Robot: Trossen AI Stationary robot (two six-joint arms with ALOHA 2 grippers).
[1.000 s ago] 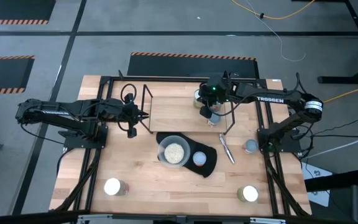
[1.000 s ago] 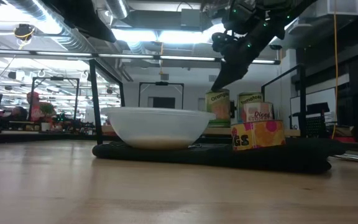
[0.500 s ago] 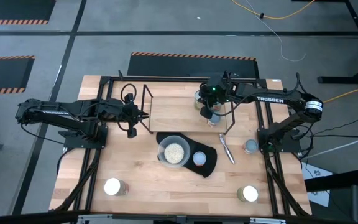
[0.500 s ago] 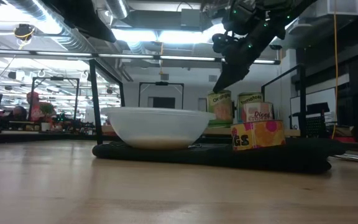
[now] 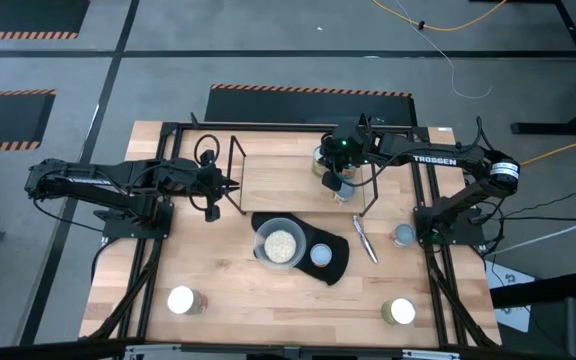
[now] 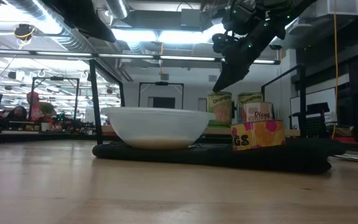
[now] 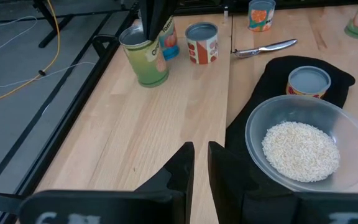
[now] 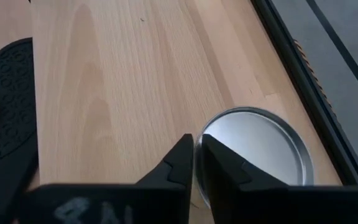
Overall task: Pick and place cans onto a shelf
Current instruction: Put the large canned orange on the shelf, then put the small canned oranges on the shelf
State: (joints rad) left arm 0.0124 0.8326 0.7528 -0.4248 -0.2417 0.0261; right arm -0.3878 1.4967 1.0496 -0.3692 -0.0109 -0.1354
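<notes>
A green-labelled can (image 7: pixel 145 56) with a silver top (image 8: pixel 253 149) stands upright on the wood inside the black rod shelf (image 5: pixel 238 175), near its far right end. My right gripper (image 8: pixel 197 155) slants down onto this can's rim, fingers close together, and also shows in the low view as my right gripper (image 6: pixel 224 76). Two more cans (image 7: pixel 202 43) stand beside it. My left gripper (image 7: pixel 201 162) hangs shut and idle by the shelf's left end (image 5: pixel 211 203). My right gripper has the green can's top rim (image 8: pixel 199 142) between its two fingers, one finger outside the wall and one over the lid. The fingers slant down from above and from the table's right. The can stands upright with its base on the wood.
A clear bowl of rice (image 5: pixel 280 243) and a can (image 5: pixel 321 255) sit on a black mat (image 5: pixel 340 262). A silver tool (image 5: pixel 365 238) lies to its right. Loose cans stand at the right (image 5: pixel 404 235), near left (image 5: pixel 183 300) and near right (image 5: pixel 401 311).
In the low view the green can has sunk a little under my right gripper, which has stayed where it was. My left arm has kept still.
</notes>
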